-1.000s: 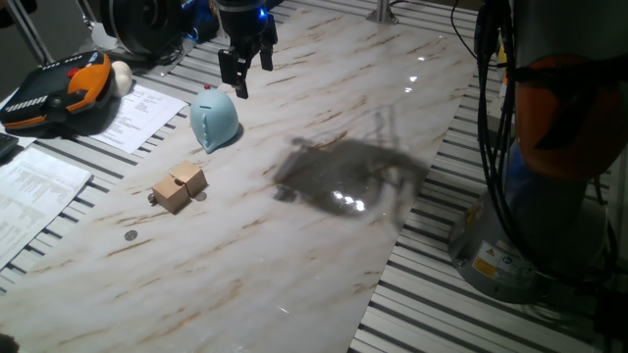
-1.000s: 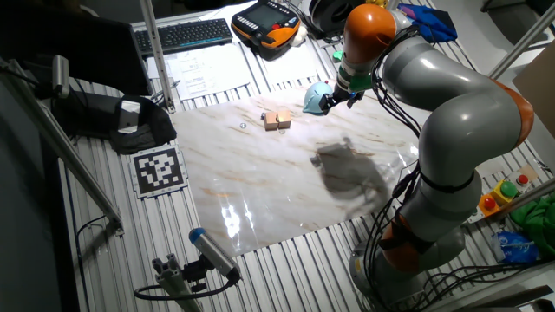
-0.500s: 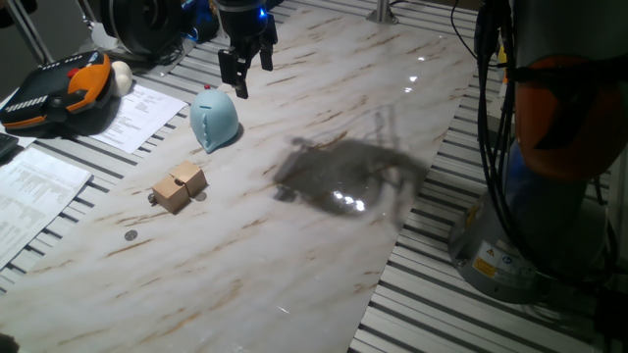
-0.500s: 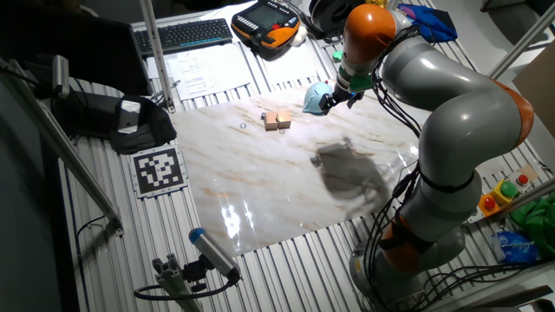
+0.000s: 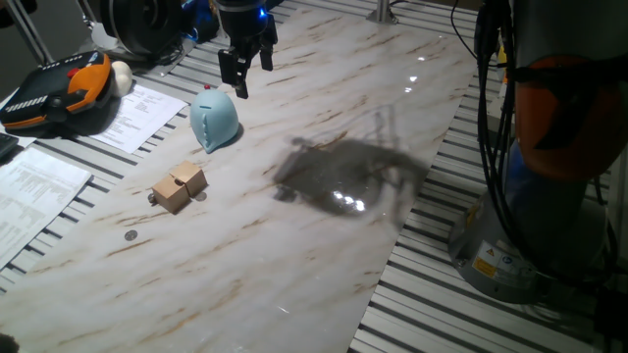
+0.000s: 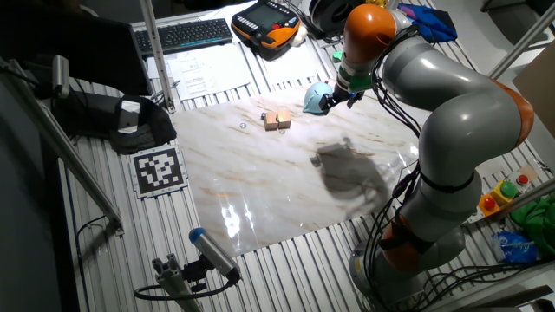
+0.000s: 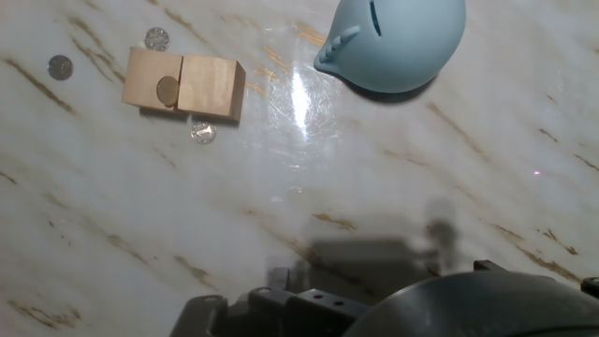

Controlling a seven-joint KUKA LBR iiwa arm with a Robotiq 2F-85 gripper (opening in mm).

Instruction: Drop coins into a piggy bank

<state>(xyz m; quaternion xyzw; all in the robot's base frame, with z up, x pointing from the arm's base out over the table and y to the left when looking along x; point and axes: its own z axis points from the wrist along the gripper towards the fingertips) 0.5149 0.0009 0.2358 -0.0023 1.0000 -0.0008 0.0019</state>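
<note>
The empty tool [image 5: 242,71], fingers apart, hangs beside the piggy bank [image 5: 213,120]; the coins [image 7: 201,132] lie beyond it, toward the table's [image 5: 324,245] paper-side edge.

no visible change (arm motionless)

Marble-look table top [image 5: 324,245] has the pale blue piggy bank [image 5: 213,120] sitting on it. Two wooden cubes [image 5: 179,185] touch side by side nearby, with coins [image 7: 61,67] scattered round them

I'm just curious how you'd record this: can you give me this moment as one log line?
gripper: open, holding nothing, above table beside piggy bank | coins: on table by wooden blocks, one on top | none picked up yet
</note>
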